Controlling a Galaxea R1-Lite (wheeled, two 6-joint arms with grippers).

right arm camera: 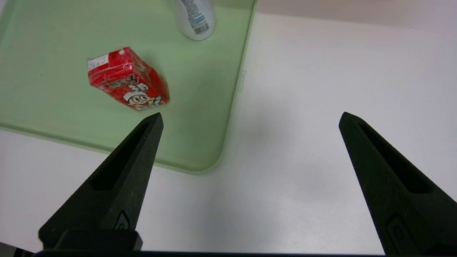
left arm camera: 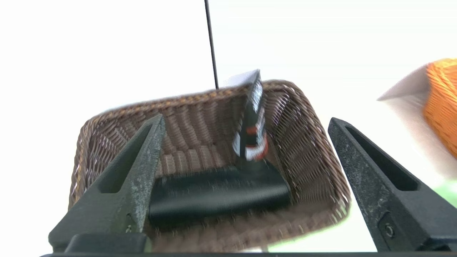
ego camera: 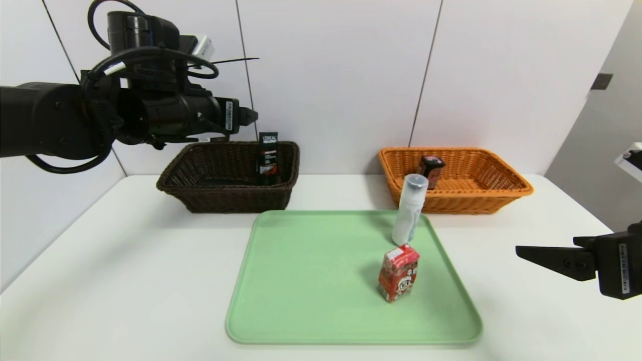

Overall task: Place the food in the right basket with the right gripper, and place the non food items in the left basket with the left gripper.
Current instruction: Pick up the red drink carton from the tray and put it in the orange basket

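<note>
The left pincer (left arm camera: pixel 246 125) hung above and just in front of the left basket (ego camera: pixel 228 175), its two fingers spread wide with nothing between them; below it in the dark brown basket the black tube (left arm camera: pixel 251 121) stood upright, leaning against the basket's right-hand end, and the long black pouch (left arm camera: pixel 217 194) lay flat on the basket floor at the tube's foot. The right pincer (right arm camera: pixel 250 117) hovered over bare bench to the right of the green tray (ego camera: pixel 301 281), also wide open and empty, with the red drink carton (right arm camera: pixel 126 80) standing just beyond its left finger and the white bottle (ego camera: pixel 410 210) upright farther back on the tray, near the tray's far right corner. The dark boxy pack (ego camera: pixel 431 170) sat inside the right basket (ego camera: pixel 496 190), the orange one, well apart from either pincer. The tube carried white lettering at its top that read as L'Oreal, with a red band lower down; the carton showed a cartoon face with round eyes under Chinese characters; the bottle bore small print and a barcode too fine to read. The bench (ego camera: pixel 125 260) was plain white and matte, backed by a white panelled wall with thin dark seams
</note>
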